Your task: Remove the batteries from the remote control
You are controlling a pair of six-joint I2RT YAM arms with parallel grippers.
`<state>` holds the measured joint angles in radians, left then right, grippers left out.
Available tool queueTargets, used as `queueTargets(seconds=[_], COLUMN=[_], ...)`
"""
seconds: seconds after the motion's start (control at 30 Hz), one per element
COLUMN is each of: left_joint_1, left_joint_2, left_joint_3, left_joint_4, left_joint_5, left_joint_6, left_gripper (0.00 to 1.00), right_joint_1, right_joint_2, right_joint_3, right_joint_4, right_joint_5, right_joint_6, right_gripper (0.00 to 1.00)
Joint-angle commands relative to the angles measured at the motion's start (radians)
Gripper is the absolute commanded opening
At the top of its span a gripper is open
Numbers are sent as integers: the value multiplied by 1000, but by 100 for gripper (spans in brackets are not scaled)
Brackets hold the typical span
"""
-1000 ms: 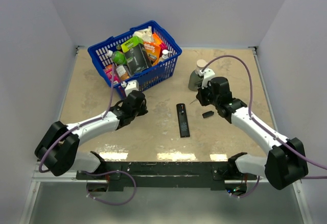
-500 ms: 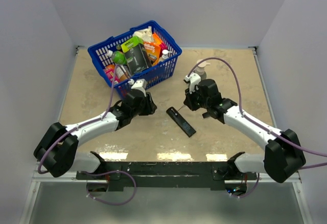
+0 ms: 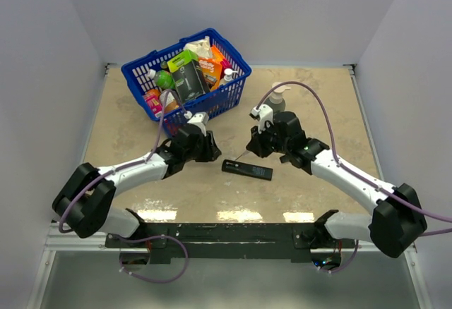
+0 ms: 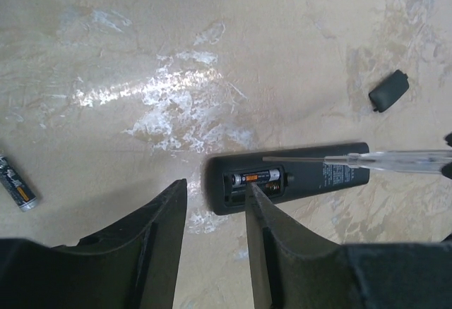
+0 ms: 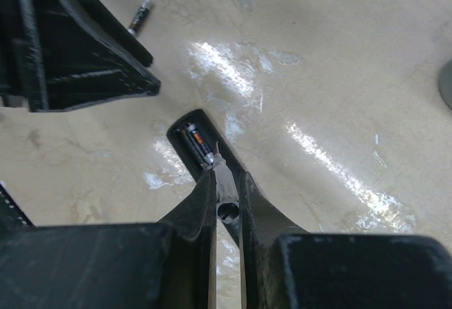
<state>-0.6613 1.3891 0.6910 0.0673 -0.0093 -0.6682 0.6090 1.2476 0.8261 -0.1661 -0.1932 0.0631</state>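
Roughly halfway: one battery (image 4: 15, 182) lies loose on the surface (image 4: 212, 41), the second battery (image 4: 258, 177) sits in the remote (image 3: 247, 169) at mid-surface, where the right gripper (image 5: 226, 176) pinches a thin probe (image 4: 353, 159) and the left gripper (image 4: 215, 189) hovers half-open, empty.

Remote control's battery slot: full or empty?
Neither: one battery sits in the remote control slot; a loose battery lies on the table.

One remote (image 4: 325, 182), two batteries (image 4: 258, 177), one cover (image 4: 388, 90), one basket (image 3: 212, 101), one bottle (image 3: 277, 92), one thin tool (image 4: 367, 159)
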Motion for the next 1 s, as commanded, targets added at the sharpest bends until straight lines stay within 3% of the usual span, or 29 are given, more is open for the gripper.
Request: queueTargets(seconds=[0.0, 0.27, 0.43, 0.6, 0.97], left_joint_1=[3, 3, 3, 3, 2], left_joint_2=[48, 103, 159, 241, 317], left_joint_3=[22, 42, 125, 180, 177], left_joint_4=[46, 108, 59, 51, 51], left_joint_5=[64, 129, 120, 157, 218], left_joint_6=[35, 58, 91, 99, 94], left_gripper=[42, 43, 43, 41, 35], right_joint_1=[6, 14, 21, 21, 21], right_joint_2=[-48, -27, -68, -128, -123], right_joint_3=[30, 74, 35, 28, 42], right_joint_4=[-16, -226, -234, -224, -228], right_joint_5=[-123, -207, -112, 119, 290], right_joint_6=[40, 58, 96, 122, 142], right_gripper=[0, 0, 0, 0, 0])
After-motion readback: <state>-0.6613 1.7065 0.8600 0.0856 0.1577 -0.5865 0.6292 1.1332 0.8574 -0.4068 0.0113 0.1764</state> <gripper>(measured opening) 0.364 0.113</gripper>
